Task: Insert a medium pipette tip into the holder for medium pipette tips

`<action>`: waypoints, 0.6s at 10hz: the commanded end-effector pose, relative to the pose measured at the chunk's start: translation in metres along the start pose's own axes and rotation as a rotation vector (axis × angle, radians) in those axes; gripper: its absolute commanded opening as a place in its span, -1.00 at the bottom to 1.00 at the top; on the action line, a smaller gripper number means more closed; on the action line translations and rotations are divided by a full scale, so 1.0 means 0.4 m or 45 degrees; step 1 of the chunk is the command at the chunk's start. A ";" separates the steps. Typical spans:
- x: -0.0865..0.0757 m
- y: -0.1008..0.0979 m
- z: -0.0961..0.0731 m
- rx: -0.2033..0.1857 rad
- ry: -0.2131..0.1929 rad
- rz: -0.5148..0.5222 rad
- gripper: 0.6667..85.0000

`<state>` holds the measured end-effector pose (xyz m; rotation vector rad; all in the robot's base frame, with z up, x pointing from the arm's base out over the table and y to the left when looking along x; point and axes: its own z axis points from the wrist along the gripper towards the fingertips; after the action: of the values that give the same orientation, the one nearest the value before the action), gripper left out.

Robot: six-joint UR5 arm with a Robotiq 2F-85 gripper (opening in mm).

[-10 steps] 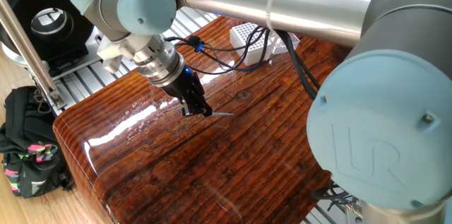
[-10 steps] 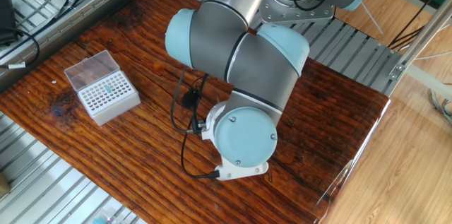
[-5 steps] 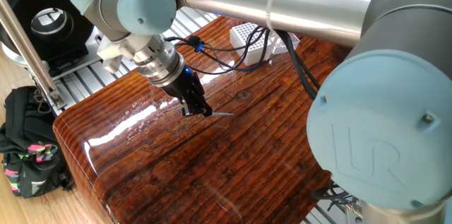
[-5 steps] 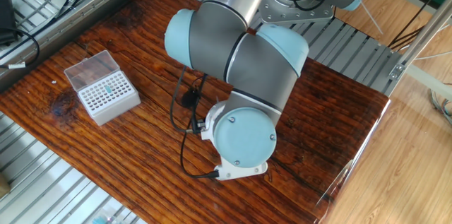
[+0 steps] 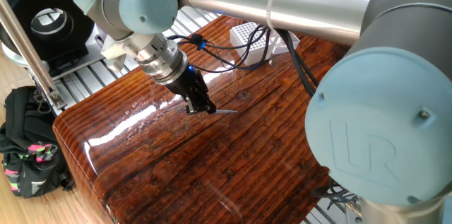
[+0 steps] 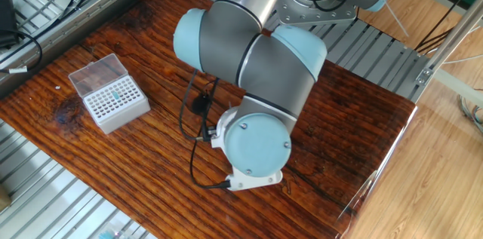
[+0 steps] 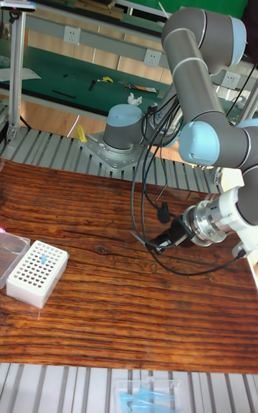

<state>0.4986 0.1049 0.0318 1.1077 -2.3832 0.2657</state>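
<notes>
My gripper (image 5: 200,107) is shut on the medium pipette tip (image 5: 225,112), a thin greyish cone that sticks out sideways just over the wooden table (image 5: 212,167). In the tall fixed view the gripper (image 7: 155,243) holds the tip (image 7: 139,239) pointing left, well to the right of the holder for medium pipette tips (image 7: 37,272). That holder is a small white rack (image 6: 114,102) with a grid of holes and its clear lid (image 6: 94,74) folded open; it stands far behind the gripper in one fixed view (image 5: 248,41). The arm hides the gripper in the other fixed view.
One bluish tip (image 6: 115,96) stands in the rack. Black cables (image 7: 154,191) hang from the wrist above the wood. A black bag (image 5: 28,155) and a black round device (image 5: 44,18) sit off the table's end. A clear packet (image 7: 147,391) lies on the front rails.
The gripper has shifted slightly across the table with the tip still in it. The holder has not moved.
</notes>
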 end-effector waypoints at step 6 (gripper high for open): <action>0.019 -0.030 0.065 -0.048 -0.001 -0.091 -0.78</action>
<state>0.4959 0.0856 0.0207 1.1543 -2.3413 0.2239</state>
